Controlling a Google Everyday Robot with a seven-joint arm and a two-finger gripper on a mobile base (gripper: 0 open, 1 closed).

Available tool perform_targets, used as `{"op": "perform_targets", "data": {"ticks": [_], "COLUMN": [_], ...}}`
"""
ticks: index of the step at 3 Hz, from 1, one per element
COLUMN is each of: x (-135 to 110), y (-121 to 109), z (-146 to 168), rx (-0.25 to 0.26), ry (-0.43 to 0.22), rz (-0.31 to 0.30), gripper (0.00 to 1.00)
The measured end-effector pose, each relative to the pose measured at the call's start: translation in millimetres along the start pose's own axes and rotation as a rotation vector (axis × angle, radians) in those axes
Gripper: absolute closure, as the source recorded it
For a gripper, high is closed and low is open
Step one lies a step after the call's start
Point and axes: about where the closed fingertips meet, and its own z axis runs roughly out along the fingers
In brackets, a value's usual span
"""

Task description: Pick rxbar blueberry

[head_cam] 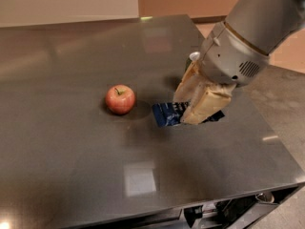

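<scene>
Gripper (194,99) above right side of table (71,175), clenched on bar (165,114); navy end protruding leftward, near apple (120,99), not touching.

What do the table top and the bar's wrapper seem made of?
The table top: dark, polished, perhaps stone or metal; it reflects light. The rxbar blueberry: navy wrapper, probably thin plastic film, slight sheen; the gripper, right of the apple, is shut on it.

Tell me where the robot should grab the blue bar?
Across its middle, on the two long edges, coming from above. The bar is flat and thin, so only its narrow width fits in a pinch. The tool is shut there, on the bar's middle, right of the apple, with both ends sticking out.
</scene>
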Motion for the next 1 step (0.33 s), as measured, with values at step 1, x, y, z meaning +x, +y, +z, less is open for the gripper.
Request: {"op": "perform_targets", "data": {"ticks": [1], "x": [0.0], "y": [0.0], "z": [0.0], "rx": [0.0], "ry": [0.0], "rz": [0.0], "gripper": [1.0]}}
